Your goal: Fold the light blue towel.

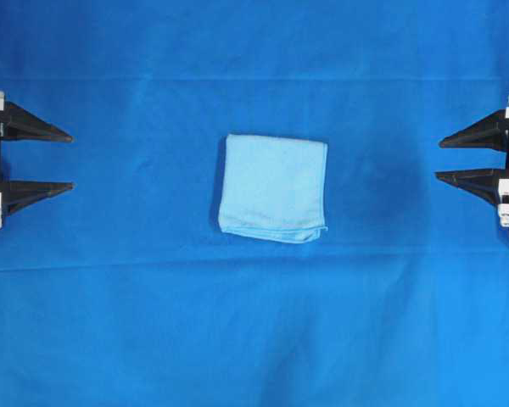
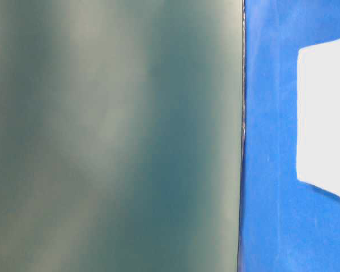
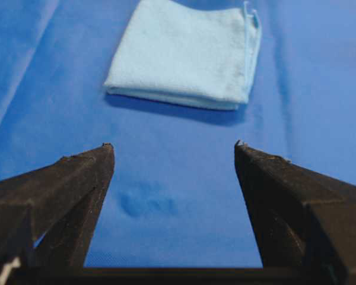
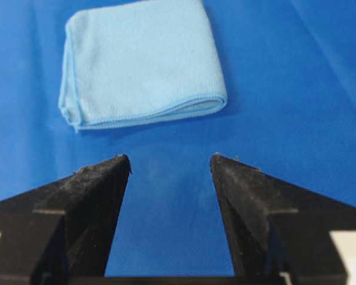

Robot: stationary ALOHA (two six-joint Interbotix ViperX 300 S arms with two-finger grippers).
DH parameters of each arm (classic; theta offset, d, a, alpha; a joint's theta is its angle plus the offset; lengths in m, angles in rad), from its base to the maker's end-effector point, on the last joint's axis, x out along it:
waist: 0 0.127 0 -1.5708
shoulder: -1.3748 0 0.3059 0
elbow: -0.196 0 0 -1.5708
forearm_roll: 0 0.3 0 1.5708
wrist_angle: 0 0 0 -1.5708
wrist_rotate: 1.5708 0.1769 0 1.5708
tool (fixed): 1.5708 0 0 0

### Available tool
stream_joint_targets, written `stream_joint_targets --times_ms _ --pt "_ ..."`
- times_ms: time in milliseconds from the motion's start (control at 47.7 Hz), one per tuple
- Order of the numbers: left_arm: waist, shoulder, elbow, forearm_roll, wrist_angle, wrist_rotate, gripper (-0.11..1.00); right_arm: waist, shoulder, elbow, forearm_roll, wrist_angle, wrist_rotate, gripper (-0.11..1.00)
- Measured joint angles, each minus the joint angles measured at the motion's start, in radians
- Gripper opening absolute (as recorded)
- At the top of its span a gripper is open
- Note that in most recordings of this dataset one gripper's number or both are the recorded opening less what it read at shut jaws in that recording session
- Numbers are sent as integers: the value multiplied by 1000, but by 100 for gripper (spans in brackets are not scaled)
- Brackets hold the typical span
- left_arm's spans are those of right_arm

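while the left gripper [image 1: 71, 160] sits at nine o'clock on the worktop's edge, level and pointing toward three, its jaws stand wide with nothing between them. at the centre of the royal-blue tablecloth [image 1: 254, 339] lies the light blue towel [image 1: 273, 187], folded into a compact square, its layered hem edges toward six o'clock. at three o'clock the right gripper [image 1: 437, 158] points back toward nine, slightly rolled, jaws likewise wide and empty, well apart from the towel.
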Motion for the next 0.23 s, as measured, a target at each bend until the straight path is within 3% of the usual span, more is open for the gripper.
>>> stream_joint_targets --times_ms 231 --pt "2 -2 0 2 5 2 78 2 0 0 0 2 2 61"
